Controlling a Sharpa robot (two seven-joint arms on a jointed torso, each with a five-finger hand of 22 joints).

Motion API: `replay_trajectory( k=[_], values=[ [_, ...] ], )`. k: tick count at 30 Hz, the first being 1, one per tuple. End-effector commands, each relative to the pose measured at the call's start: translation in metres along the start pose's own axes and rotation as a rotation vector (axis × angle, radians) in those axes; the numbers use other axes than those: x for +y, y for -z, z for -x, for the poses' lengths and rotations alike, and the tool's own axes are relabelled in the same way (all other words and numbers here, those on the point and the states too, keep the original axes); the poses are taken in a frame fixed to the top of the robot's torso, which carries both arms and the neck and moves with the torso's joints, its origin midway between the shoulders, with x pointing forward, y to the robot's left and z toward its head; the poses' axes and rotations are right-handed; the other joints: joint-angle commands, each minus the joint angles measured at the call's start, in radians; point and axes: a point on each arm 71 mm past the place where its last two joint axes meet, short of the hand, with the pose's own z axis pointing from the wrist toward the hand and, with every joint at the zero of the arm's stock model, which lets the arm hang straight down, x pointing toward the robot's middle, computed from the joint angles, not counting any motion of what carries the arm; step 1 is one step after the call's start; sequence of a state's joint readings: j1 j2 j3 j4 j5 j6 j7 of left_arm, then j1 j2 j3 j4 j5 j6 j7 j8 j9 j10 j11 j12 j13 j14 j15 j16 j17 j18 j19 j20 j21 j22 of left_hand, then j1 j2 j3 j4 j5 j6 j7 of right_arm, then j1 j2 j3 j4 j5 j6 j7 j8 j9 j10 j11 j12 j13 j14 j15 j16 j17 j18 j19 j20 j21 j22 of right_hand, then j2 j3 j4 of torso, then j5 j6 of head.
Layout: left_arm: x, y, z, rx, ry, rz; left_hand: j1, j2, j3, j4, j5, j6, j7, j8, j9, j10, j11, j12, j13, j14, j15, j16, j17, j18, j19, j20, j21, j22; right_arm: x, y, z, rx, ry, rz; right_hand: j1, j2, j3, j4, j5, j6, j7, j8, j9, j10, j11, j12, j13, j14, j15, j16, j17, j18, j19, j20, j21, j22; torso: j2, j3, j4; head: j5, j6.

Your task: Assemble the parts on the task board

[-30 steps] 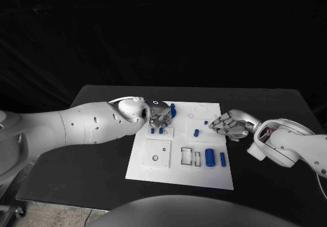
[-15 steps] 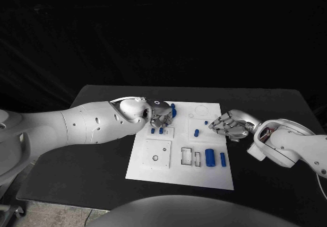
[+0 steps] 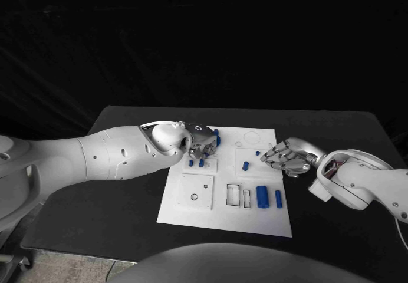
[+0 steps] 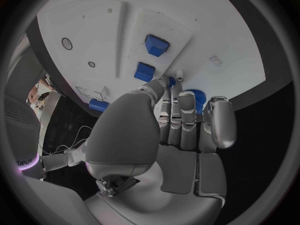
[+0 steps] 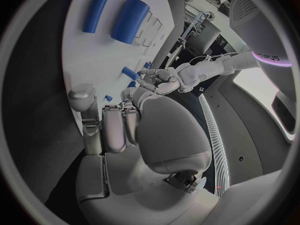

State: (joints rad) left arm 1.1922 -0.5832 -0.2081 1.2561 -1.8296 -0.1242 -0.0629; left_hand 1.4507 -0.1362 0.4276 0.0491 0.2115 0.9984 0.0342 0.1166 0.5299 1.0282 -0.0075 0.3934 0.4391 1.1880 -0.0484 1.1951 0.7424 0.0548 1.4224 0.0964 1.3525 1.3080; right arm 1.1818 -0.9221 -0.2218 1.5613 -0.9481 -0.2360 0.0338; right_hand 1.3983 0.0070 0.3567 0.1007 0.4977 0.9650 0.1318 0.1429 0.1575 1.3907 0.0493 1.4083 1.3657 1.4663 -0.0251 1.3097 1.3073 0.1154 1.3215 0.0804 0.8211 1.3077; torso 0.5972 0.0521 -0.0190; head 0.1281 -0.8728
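**Left robot hand works at the far edge of the board while the right waits**

The white task board lies in the middle of the black desk. The left robot hand is over the board's far left corner, its fingers curled down around a small blue piece, with a ribbed blue part lying beyond them. The small piece sits right among the fingertips and looks pinched there, probably so it can be steered into a seat on the board, though the fingers hide the contact itself. Just nearer than that hand, two small blue blocks stand side by side in a raised panel, apparently already seated.

The right robot hand hovers over the board's right edge with its fingers curled in and nothing between them. It seems parked near the work, clear of the left arm, ready for its own turn. Beside it a small blue peg and a tiny blue piece lie on the board.

Towards the near right, a thick blue cylinder and a thin blue rod lie flat beside two empty rectangular slots, so I judge several parts are not yet fitted.
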Motion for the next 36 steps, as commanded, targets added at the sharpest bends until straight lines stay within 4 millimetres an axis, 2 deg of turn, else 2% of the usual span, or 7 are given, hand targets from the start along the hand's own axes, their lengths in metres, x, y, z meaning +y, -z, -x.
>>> replay_trajectory(
  k=[1,5,10,18,22,25,36],
  values=[
    [-0.002,0.001,-0.006,0.006,-0.043,-0.001,0.012,0.013,-0.001,-0.01,0.025,0.022,0.005,0.018,0.013,0.024,-0.005,0.016,0.012,0.015,0.001,0.011,0.013,-0.006,0.012,-0.002,0.011,0.198,0.0,0.0,-0.002,0.01,-0.003,0.004,0.005,-0.007,0.001,-0.006,0.004,-0.002,0.0,-0.003,0.0,-0.007,-0.002,-0.006,0.025,0.017,0.002,-0.007,0.037,0.017,-0.006,0.002,-0.004,0.077,0.0,0.0001,-0.0002,-0.002,0.0],
    [0.0,0.003,-0.003,-0.06,0.032,-0.017,0.003,0.017,-0.006,-0.009,0.025,0.036,0.009,0.034,0.021,0.034,-0.004,0.019,0.015,0.032,0.002,0.021,0.03,-0.01,0.024,-0.003,0.028,0.203,-0.001,0.001,-0.002,0.01,-0.004,0.002,0.005,-0.007,0.001,-0.006,0.004,-0.002,0.0,-0.003,0.0,-0.007,-0.002,-0.006,0.025,0.017,0.002,-0.007,0.037,0.017,-0.006,0.002,-0.004,0.077,0.001,-0.0002,0.0001,-0.005,0.0],
    [0.005,0.011,0.007,-0.23,0.219,-0.041,-0.01,0.015,-0.007,0.0,0.024,0.048,0.019,0.052,0.028,0.062,0.004,0.014,0.008,0.078,0.002,0.045,0.073,-0.022,0.061,-0.006,0.083,0.219,-0.002,0.002,-0.001,0.011,-0.005,-0.002,0.005,-0.007,0.001,-0.007,0.004,-0.002,0.0,-0.003,0.0,-0.007,-0.002,-0.006,0.025,0.017,0.002,-0.007,0.037,0.017,-0.006,0.002,-0.004,0.077,0.001,-0.0008,0.0011,-0.009,0.0],
    [0.021,0.025,0.018,-0.433,0.504,-0.04,-0.016,0.009,-0.006,0.015,0.039,0.077,0.041,0.071,0.036,0.081,0.021,-0.011,-0.01,0.098,-0.003,0.047,0.083,-0.024,0.07,-0.032,0.096,0.223,-0.003,0.002,-0.001,0.014,-0.006,-0.008,0.007,-0.007,0.002,-0.009,0.003,-0.002,0.0,-0.003,0.0,-0.008,-0.002,-0.007,0.024,0.016,0.001,-0.008,0.036,0.018,-0.006,0.002,-0.006,0.076,-0.001,0.0,0.0009,-0.006,0.0],
    [0.027,0.031,0.018,-0.463,0.58,-0.034,-0.019,0.01,-0.01,0.021,0.041,0.084,0.044,0.077,0.038,0.081,0.025,-0.018,-0.014,0.099,-0.003,0.047,0.085,-0.024,0.069,-0.033,0.095,0.222,-0.003,0.001,-0.001,0.017,-0.007,-0.01,0.007,-0.007,0.002,-0.009,0.003,-0.002,0.0,-0.003,0.0,-0.008,-0.002,-0.007,0.024,0.016,0.001,-0.008,0.036,0.018,-0.006,0.002,-0.006,0.076,-0.001,0.0,0.0011,-0.007,0.0],
    [0.034,0.036,0.016,-0.473,0.626,-0.022,-0.019,0.009,-0.02,0.029,0.061,0.087,0.045,0.081,0.042,0.085,0.026,-0.027,-0.021,0.099,-0.003,0.045,0.085,-0.023,0.068,-0.034,0.094,0.222,-0.004,0.001,-0.001,0.02,-0.008,-0.012,0.007,-0.007,0.002,-0.009,0.003,-0.002,0.0,-0.003,0.0,-0.008,-0.002,-0.007,0.024,0.016,0.001,-0.008,0.036,0.018,-0.006,0.002,-0.006,0.076,-0.001,0.0,0.0011,-0.006,0.0],
    [0.049,0.046,0.005,-0.444,0.681,0.001,-0.016,0.01,-0.027,0.033,0.066,0.087,0.046,0.083,0.044,0.09,0.027,-0.034,-0.027,0.095,-0.003,0.041,0.078,-0.022,0.063,-0.035,0.088,0.22,-0.005,0.001,-0.001,0.024,-0.01,-0.017,0.007,-0.007,0.002,-0.009,0.003,-0.002,0.0,-0.003,0.0,-0.008,-0.002,-0.007,0.024,0.016,0.001,-0.009,0.035,0.018,-0.006,0.002,-0.006,0.077,0.0,-0.0002,0.0004,-0.003,0.0]
  ],
)
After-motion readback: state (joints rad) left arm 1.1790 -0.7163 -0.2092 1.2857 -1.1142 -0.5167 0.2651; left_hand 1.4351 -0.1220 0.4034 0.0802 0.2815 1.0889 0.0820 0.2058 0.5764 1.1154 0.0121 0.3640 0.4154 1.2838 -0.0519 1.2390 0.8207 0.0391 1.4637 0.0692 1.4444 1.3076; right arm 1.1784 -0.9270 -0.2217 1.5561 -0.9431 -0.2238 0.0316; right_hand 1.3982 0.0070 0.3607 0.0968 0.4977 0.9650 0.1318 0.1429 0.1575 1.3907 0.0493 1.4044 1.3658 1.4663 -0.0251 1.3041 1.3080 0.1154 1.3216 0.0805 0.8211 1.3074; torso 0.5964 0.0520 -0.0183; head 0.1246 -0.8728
